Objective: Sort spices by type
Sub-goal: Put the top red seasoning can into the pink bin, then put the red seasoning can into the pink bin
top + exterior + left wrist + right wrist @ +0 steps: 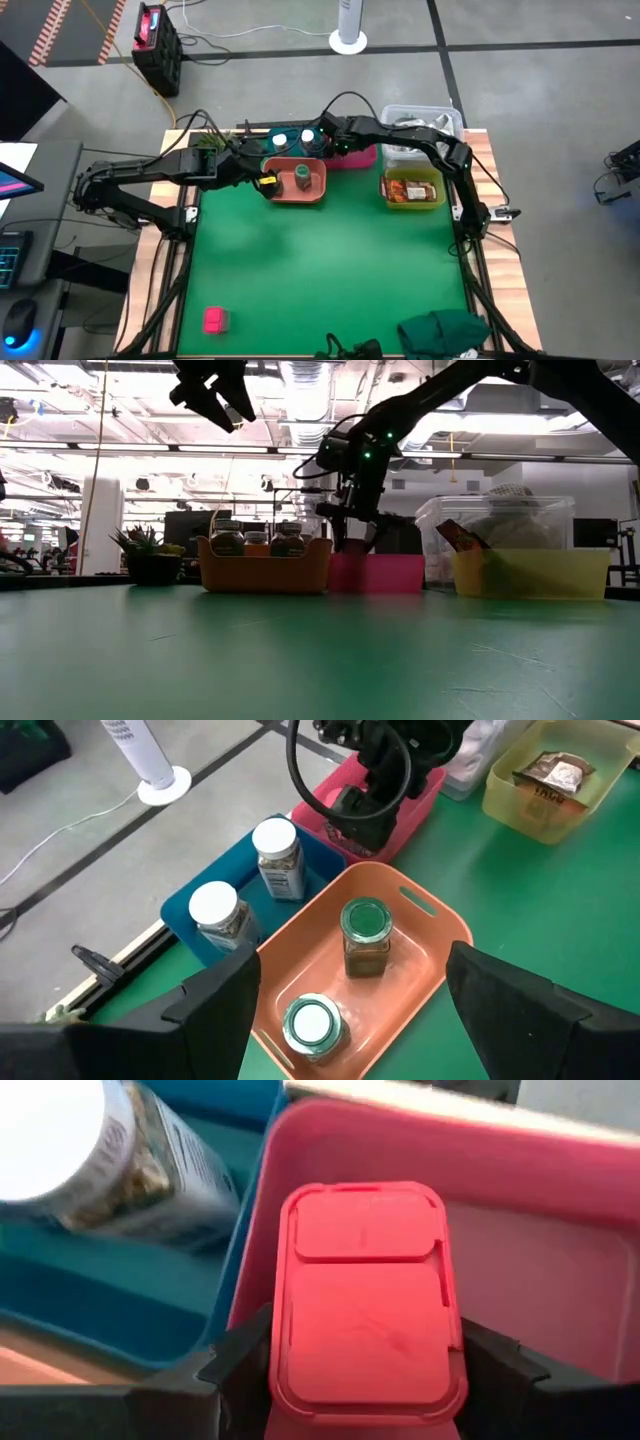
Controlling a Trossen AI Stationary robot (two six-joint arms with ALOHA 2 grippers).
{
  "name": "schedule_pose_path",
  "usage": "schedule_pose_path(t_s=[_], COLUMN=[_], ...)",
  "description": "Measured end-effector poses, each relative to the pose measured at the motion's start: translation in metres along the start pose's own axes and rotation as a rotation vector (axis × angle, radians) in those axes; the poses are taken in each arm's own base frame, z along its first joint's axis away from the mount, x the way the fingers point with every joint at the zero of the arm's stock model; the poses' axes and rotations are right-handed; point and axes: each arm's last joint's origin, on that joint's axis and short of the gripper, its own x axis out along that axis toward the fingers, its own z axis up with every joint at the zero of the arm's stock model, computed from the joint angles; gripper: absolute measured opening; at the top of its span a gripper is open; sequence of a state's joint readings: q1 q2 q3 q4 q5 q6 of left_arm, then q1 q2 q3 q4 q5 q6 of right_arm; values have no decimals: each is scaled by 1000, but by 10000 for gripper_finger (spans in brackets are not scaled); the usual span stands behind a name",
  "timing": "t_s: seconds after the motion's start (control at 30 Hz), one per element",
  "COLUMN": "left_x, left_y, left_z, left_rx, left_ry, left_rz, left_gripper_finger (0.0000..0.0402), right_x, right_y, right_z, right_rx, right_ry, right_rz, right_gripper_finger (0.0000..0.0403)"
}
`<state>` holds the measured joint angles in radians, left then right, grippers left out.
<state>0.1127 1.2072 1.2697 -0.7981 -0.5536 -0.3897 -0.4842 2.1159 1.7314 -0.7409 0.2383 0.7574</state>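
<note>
The right gripper [365, 1370] grasped a pink block [365, 1305] above the pink tray [560, 1270]; released askew, it might topple onto the rim; the left gripper [350, 1010] hovered released over the orange tray [440, 935].

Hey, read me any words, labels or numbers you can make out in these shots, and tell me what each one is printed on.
No text reads clearly enough to quote.
White-capped jars: printed labels, too small to read.
Brown sachet in the yellow bin: dark lettering, blurred.
Pink block in the right gripper: no print visible.
</note>
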Motion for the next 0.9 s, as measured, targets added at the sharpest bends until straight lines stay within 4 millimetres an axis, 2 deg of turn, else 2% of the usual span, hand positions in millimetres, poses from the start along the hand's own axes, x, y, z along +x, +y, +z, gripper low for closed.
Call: schedule_pose_path(t_s=[0.23, 0.53, 0.77, 0.9], left_x=[0, 0, -5, -13], left_y=[0, 0, 2, 4], left_z=[0, -1, -3, -7], left_rx=[5, 9, 25, 115], left_ry=[3, 9, 42, 108], left_rz=[-6, -5, -53, -202], left_gripper_finger=[306, 306, 306, 306], right_x=[0, 0, -22, -40], right_y=[1, 2, 5, 8], right_z=[-1, 1, 17, 27], right_rx=[4, 0, -57, -114], right_ry=[32, 21, 0, -30], right_rz=[43, 59, 69, 40], right_gripper_finger=[277, 319, 327, 326])
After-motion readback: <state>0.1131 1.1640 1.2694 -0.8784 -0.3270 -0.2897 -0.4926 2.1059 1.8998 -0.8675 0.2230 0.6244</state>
